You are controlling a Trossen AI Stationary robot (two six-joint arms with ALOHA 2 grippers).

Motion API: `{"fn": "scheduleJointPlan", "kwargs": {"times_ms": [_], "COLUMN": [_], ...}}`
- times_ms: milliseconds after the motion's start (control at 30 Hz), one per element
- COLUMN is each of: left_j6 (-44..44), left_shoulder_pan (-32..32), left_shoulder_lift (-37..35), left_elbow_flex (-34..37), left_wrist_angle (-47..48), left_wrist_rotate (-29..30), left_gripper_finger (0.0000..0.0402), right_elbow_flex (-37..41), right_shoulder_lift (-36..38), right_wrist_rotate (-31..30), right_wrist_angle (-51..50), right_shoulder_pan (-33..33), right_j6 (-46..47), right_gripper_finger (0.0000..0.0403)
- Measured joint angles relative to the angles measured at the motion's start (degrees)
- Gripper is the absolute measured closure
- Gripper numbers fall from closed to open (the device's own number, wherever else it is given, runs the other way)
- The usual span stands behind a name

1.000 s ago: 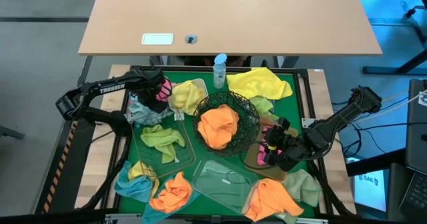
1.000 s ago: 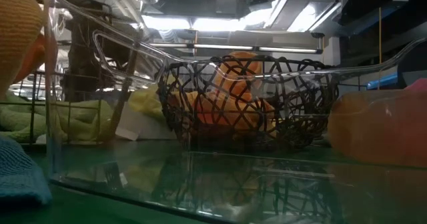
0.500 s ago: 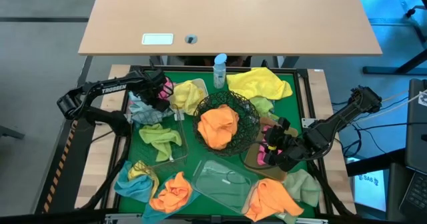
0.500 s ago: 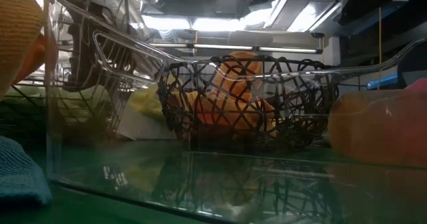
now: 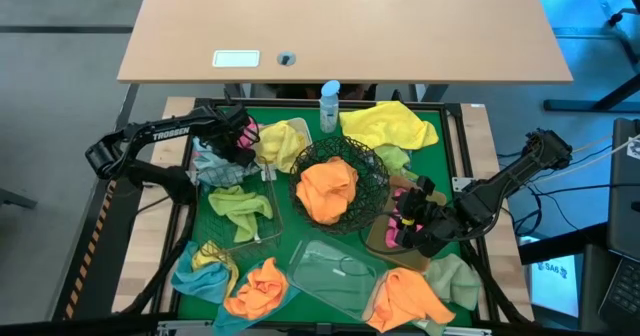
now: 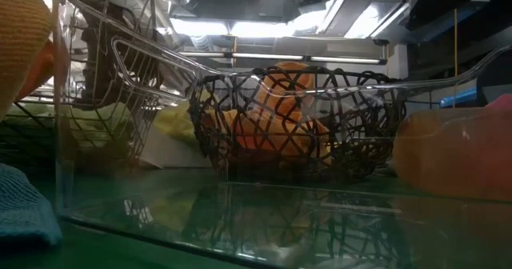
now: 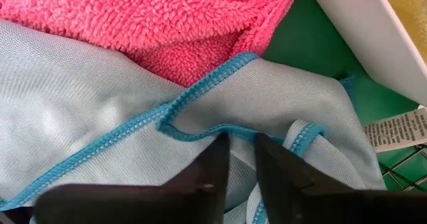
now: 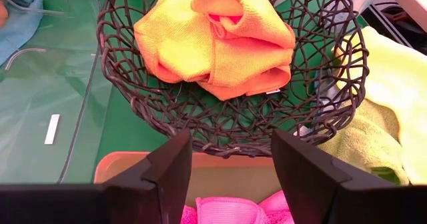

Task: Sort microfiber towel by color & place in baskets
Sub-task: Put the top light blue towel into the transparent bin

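My left gripper (image 5: 233, 141) points down at the mat's far left. In its wrist view the fingers (image 7: 241, 157) are shut on a light blue towel (image 7: 100, 124) that lies partly under a pink towel (image 7: 153, 24). My right gripper (image 5: 410, 221) hangs open above the tan tray (image 8: 133, 167). A pink towel (image 8: 233, 211) lies in that tray, clear of the fingers. The black wire bowl (image 5: 375, 181) holds an orange towel (image 5: 328, 188). A pale green towel (image 5: 240, 204) lies in the rectangular wire basket (image 5: 262, 238). My left gripper pinches a raised fold of the light blue towel at its blue-stitched hem (image 7: 230, 129) between its two fingers. The fingers come from above and point down. The rest of the towel lies slack on the mat, with the pink towel on its far part.
The white tub (image 5: 270, 168) with a yellow towel stands just right of my left gripper. The clear tray (image 5: 335, 271) sits at the near middle and the spray bottle (image 5: 329, 104) at the far edge. Loose towels lie around: yellow (image 5: 390, 124), orange (image 5: 262, 288) (image 5: 405, 296), blue (image 5: 195, 276).
The rectangular wire basket with the pale green towel has shifted a little toward the table's left. In the low view its wires now stand tilted where they stood straighter before. My left gripper has turned slightly over the blue and pink towels.
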State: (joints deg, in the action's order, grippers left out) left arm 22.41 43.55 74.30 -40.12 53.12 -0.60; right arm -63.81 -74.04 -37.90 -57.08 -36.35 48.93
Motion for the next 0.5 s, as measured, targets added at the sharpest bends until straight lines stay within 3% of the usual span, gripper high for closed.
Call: {"fn": "scheduleJointPlan", "kwargs": {"times_ms": [133,500], "left_j6": [-0.02,-0.41], "left_shoulder_pan": [0.02,0.0], "left_shoulder_lift": [0.0,-2.72], "left_elbow_flex": [0.0,-0.07], "left_wrist_angle": [-0.04,0.5], "left_wrist_rotate": [0.01,0.33], "left_gripper_finger": [0.0392,0.0401], "right_elbow_flex": [0.0,0.0], "right_shoulder_lift": [0.0,0.0], "right_wrist_rotate": [0.01,-0.02], "right_wrist_angle": [0.0,0.0], "right_shoulder_pan": [0.01,-0.01], "right_j6": [0.02,0.02], "right_gripper_finger": [0.0201,0.0201]}}
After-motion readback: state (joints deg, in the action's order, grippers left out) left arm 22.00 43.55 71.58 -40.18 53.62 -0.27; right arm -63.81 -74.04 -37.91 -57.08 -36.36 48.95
